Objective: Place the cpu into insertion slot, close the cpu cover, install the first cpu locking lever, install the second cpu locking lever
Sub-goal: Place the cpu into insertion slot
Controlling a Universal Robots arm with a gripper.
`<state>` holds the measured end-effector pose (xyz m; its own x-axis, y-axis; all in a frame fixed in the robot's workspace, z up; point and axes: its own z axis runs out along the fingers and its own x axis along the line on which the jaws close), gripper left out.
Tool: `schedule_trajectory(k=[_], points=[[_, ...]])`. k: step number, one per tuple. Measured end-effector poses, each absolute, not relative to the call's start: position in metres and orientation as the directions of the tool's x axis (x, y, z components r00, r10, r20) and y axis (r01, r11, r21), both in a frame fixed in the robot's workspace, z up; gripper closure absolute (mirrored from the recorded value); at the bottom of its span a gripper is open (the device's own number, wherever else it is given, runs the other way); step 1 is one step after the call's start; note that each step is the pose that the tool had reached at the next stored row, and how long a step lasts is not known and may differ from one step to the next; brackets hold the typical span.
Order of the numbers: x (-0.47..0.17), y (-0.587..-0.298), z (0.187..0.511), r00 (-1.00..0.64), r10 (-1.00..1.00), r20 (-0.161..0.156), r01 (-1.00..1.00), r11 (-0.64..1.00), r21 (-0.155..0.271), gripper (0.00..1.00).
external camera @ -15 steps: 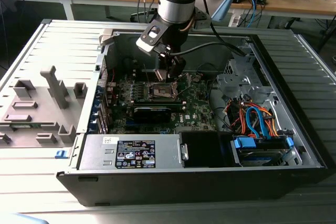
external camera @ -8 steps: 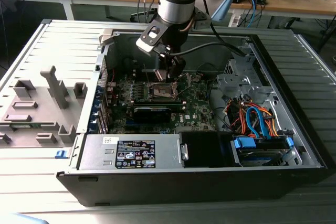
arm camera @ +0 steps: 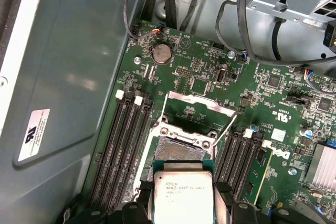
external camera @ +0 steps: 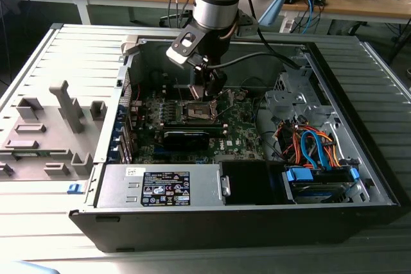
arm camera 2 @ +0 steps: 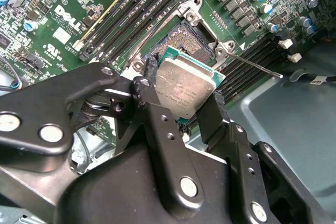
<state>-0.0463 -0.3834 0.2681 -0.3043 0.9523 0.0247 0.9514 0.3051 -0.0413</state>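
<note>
A grey slatted bench (external camera: 385, 94) carries an open black computer case (external camera: 225, 222), with cluttered desks behind it. Inside, the arm's black two-fingered claw (external camera: 209, 92) is closed to chip width. Its fingers (arm camera 2: 211, 116) pinch opposite edges of the small, flat, square, silvery-grey cpu (arm camera 2: 184, 87), which is green-rimmed and hangs level with its print upward. Below the claw, and a touch beyond its tips, lies the square, dark, silver-rimmed insertion slot (arm camera: 178, 150), bare and apart from the chip, I judge. Farther beyond, the thin silver cpu cover (arm camera: 202, 100) stands open, with thin wire levers (arm camera: 227, 128) unlatched on either side.
</note>
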Motion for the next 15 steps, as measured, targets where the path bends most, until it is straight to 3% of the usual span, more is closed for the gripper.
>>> schedule_trajectory(k=[15], points=[[-0.0463, -0.3835, 0.2671, -0.296, 0.955, 0.025, 0.954, 0.297, -0.041, 0.45]])
